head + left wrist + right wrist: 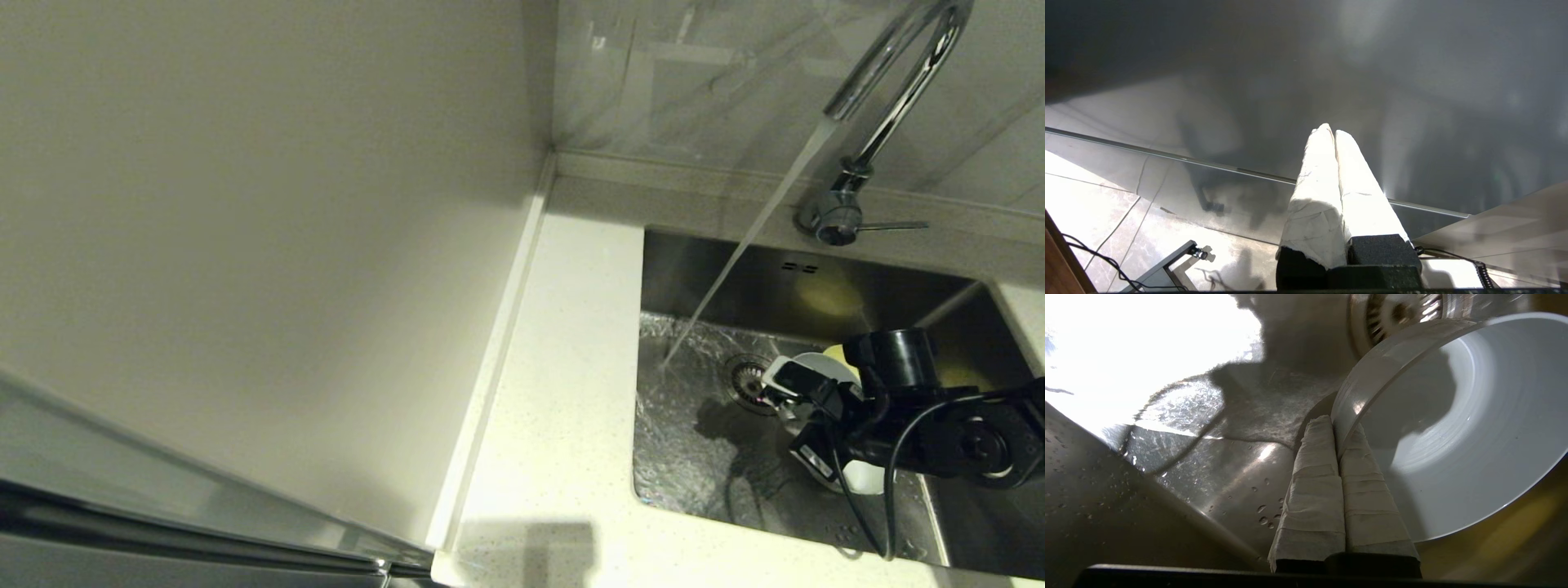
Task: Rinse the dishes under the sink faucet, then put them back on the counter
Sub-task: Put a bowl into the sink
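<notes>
In the sink point(694, 269), at 4 o'clock of the head view: the right hand point(784, 400) works low in the basin, just beside the drain point(747, 377).
Right hand grip: its taped fingers point(1314, 486) pinch the rim of a white bowl point(1453, 428), one inside and one outside, the bowl tilted on edge.
Other bowl: a yellow bowl point(837, 353) peeks out behind the wrist.
Tap point(890, 90): at 1 o'clock, water streaming slantwise to the basin floor left of the drain, apart from the held bowl.
Bench point(563, 367): left of the sink, carrying none of the bowls.
Left hand point(1334, 132): parked away from the sink, fingers pressed together on nothing.
</notes>
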Controlling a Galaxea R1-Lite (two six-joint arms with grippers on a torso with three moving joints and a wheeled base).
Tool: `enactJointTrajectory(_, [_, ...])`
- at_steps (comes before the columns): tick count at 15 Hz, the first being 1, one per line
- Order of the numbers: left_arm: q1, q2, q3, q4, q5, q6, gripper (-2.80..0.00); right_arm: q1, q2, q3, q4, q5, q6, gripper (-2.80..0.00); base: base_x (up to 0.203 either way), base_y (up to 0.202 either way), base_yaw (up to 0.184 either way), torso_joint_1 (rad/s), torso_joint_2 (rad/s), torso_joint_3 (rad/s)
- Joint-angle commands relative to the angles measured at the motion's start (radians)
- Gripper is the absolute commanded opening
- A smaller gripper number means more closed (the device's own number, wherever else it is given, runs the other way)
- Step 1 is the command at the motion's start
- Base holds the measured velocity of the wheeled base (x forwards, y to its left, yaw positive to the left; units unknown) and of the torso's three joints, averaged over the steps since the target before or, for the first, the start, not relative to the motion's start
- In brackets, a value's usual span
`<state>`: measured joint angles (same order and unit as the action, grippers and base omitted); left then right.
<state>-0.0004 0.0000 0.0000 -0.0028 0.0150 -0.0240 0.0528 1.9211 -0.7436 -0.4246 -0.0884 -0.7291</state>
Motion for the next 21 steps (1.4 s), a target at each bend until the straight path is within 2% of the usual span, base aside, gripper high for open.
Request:
enactJointTrajectory(1, [0.000, -0.003, 0.000, 0.000, 0.000, -0.001, -2.80, 0.007, 0.056, 0.005, -0.012, -0.005, -0.004, -2.80, 0.000, 0.000, 0.000, 0.000, 0.00, 0.000])
enactJointTrajectory(10, [0.000, -0.003, 0.000, 0.000, 0.001, -0.001, -2.80, 0.021, 0.084, 0.026, -0.025, -0.024, -0.004, -2.80, 0.000, 0.000, 0.000, 0.000, 0.00, 0.000])
enactJointTrajectory(11, [0.000, -0.003, 0.000, 0.000, 0.000, -0.001, -2.80, 0.022, 0.084, 0.029, -0.025, -0.022, -0.004, 0.00, 0.000, 0.000, 0.000, 0.000, 0.00, 0.000])
enactJointTrajectory(17, [0.000, -0.003, 0.000, 0.000, 0.000, -0.001, -2.80, 0.024, 0.061, 0.052, -0.042, -0.024, -0.004, 0.00, 0.000, 0.000, 0.000, 0.000, 0.00, 0.000])
enactJointTrajectory(21, [-0.001, -0.003, 0.000, 0.000, 0.001, -0.001, -2.80, 0.010, -0.100, 0.134, -0.076, -0.034, -0.002, 0.00, 0.000, 0.000, 0.000, 0.000, 0.00, 0.000])
